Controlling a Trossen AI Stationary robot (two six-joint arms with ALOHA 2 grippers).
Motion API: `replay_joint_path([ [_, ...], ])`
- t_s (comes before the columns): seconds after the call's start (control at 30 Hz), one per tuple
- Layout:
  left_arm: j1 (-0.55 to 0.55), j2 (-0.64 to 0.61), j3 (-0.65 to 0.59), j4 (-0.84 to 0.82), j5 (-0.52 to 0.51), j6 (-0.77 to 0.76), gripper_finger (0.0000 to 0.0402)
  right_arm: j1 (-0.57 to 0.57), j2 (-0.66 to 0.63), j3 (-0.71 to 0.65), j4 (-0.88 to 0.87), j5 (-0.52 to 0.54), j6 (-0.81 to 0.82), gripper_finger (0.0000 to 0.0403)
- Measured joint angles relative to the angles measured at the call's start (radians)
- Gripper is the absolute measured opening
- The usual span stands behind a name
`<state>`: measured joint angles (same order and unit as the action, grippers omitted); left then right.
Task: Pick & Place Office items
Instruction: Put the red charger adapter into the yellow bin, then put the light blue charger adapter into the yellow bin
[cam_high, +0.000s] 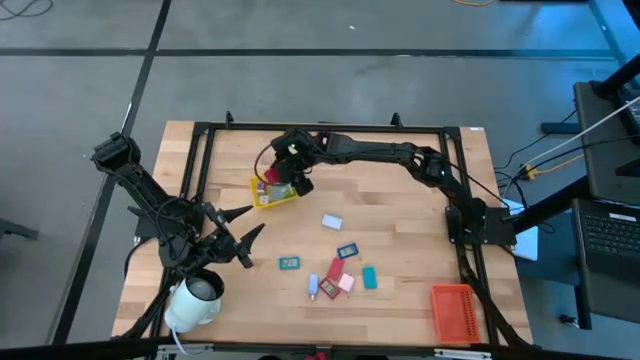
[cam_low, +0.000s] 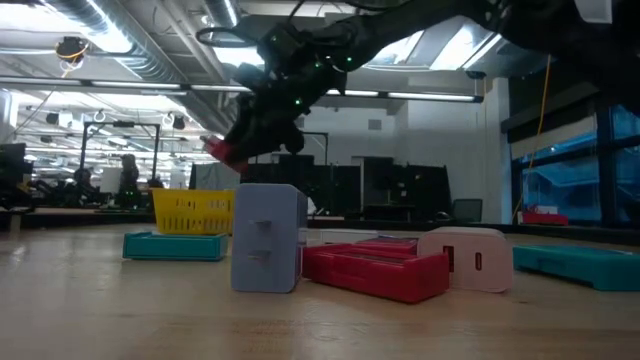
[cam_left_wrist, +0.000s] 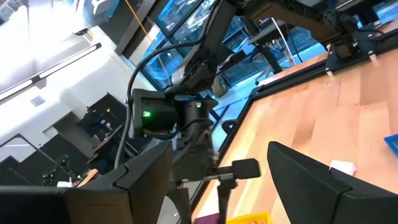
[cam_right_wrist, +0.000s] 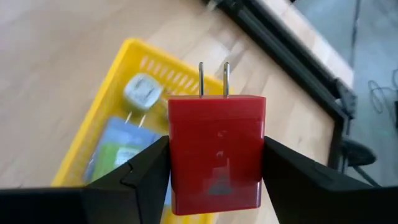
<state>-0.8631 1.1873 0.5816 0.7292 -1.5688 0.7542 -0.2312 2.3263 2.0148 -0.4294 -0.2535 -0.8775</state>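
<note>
My right gripper (cam_right_wrist: 216, 177) is shut on a red plug-like block (cam_right_wrist: 216, 149) with two metal prongs, just above the yellow ribbed tray (cam_right_wrist: 102, 106) at the table's far middle (cam_high: 272, 192). In the tray lie a pale grey plug (cam_right_wrist: 142, 92) and a blue flat piece (cam_right_wrist: 121, 155). Several small office items in light blue (cam_high: 332, 222), teal (cam_high: 289, 263), red (cam_high: 335, 270) and pink (cam_high: 346, 283) lie flat on the table's near middle. My left gripper (cam_high: 252, 224) waits open at the near left, touching nothing. My right gripper pinches the red block by its two side faces (cam_right_wrist: 175, 165) between its two fingers. The fingers slant down from the table's right side. The block is lifted clear above the yellow tray, its prongs (cam_right_wrist: 212, 78) pointing away from the gripper.
A white container (cam_high: 195, 300) stands at the near left corner by the left arm. An orange ribbed tray (cam_high: 452, 310) sits at the near right corner. A black frame (cam_high: 330, 128) borders the table's far and side edges. Bare wood lies between the yellow tray and the loose items.
</note>
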Motion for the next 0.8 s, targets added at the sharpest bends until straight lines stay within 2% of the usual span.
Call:
replay_joint_path([
  [0.13, 0.000, 0.000, 0.000, 0.000, -0.001, 0.000, 0.0261, -0.012, 0.007, 0.000, 0.033, -0.057, 0.061, 0.0225],
  [0.33, 0.000, 0.000, 0.000, 0.000, -0.001, 0.000, 0.0261, -0.007, 0.007, 0.000, -0.001, -0.053, 0.069, 0.0233],
  [0.8, 0.000, 0.000, 0.000, 0.000, -0.002, 0.000, 0.0261, 0.010, 0.007, 0.000, 0.006, -0.017, 0.143, 0.0296],
])
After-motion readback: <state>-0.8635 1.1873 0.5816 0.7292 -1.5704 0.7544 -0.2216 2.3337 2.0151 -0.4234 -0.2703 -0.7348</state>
